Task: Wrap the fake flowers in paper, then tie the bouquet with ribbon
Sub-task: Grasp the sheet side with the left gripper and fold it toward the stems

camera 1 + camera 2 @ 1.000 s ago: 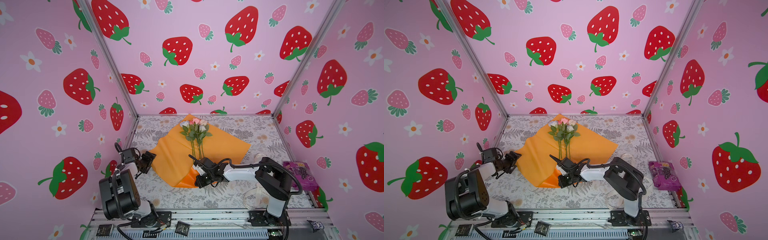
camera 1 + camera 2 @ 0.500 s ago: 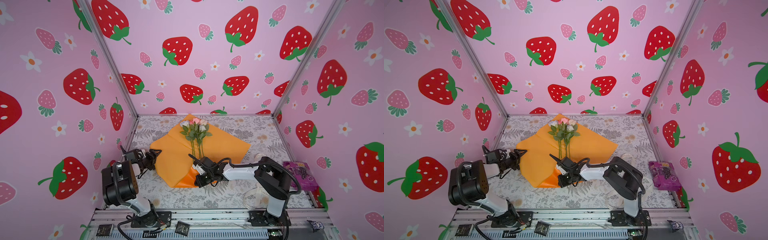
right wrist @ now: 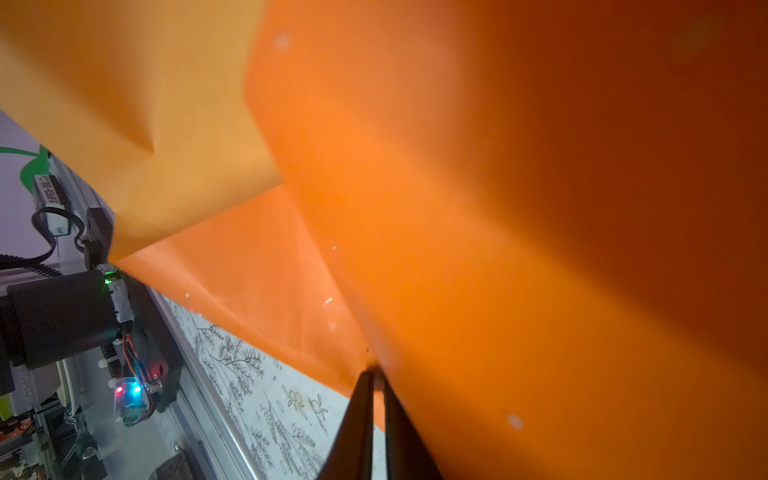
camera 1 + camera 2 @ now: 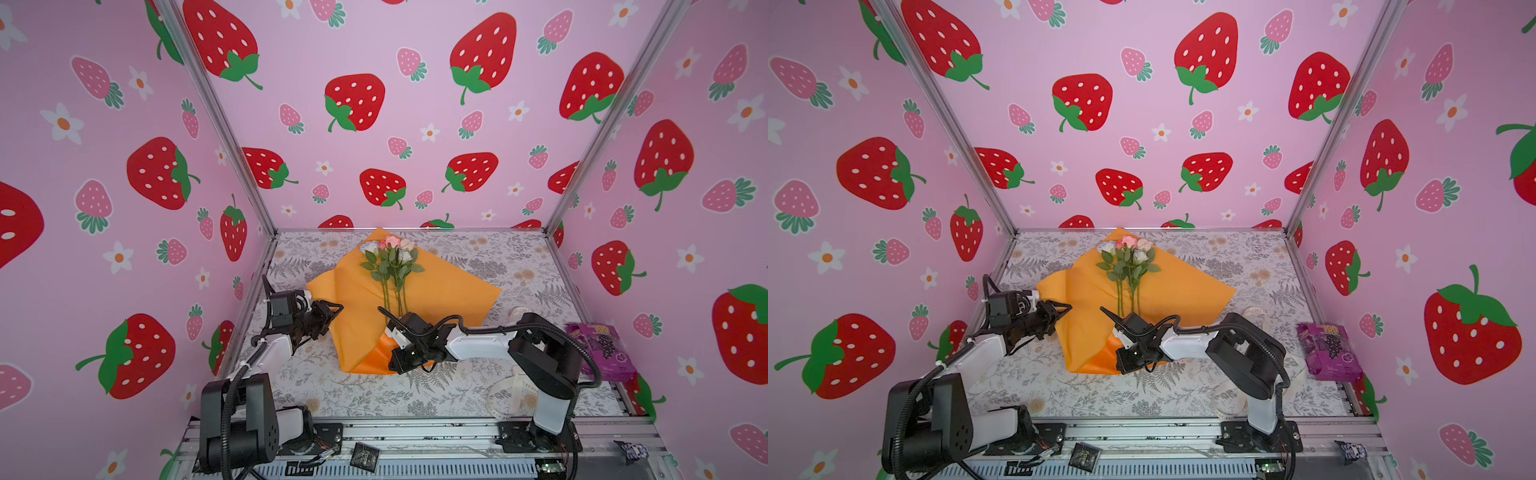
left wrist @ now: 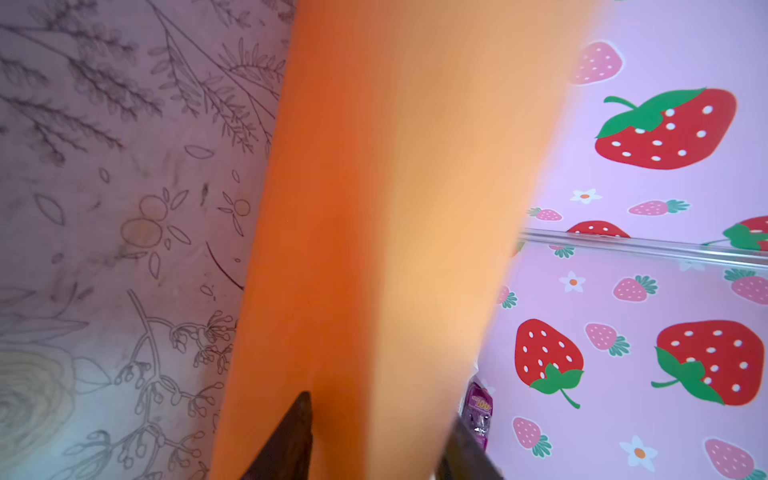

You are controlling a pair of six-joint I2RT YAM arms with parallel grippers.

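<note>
The bouquet of fake flowers [image 4: 392,262] [image 4: 1128,262], pink and white roses on thin green stems, lies loose on a spread orange paper sheet [image 4: 449,299] [image 4: 1183,295]. My left gripper [image 4: 334,309] [image 4: 1065,309] is at the sheet's left edge. In the left wrist view its fingers stand apart, so the left gripper [image 5: 380,409] is open, with a raised fold of the orange paper [image 5: 395,208] between them. My right gripper [image 4: 395,363] [image 4: 1125,361] is at the sheet's near corner. In the right wrist view the right gripper [image 3: 374,370] is shut on the orange paper [image 3: 498,208]. The stem ends are hidden behind my right wrist.
A purple snack packet [image 4: 598,349] [image 4: 1329,349] lies by the right wall. Cream ribbon [image 4: 515,395] [image 4: 1229,399] loops on the floral tabletop [image 4: 374,399] near my right arm's base. Pink strawberry walls close in three sides, and an aluminium rail [image 4: 415,432] runs along the front.
My left gripper has moved right onto the sheet's left edge and its jaws have narrowed around the paper. The right gripper has kept its hold in place.
</note>
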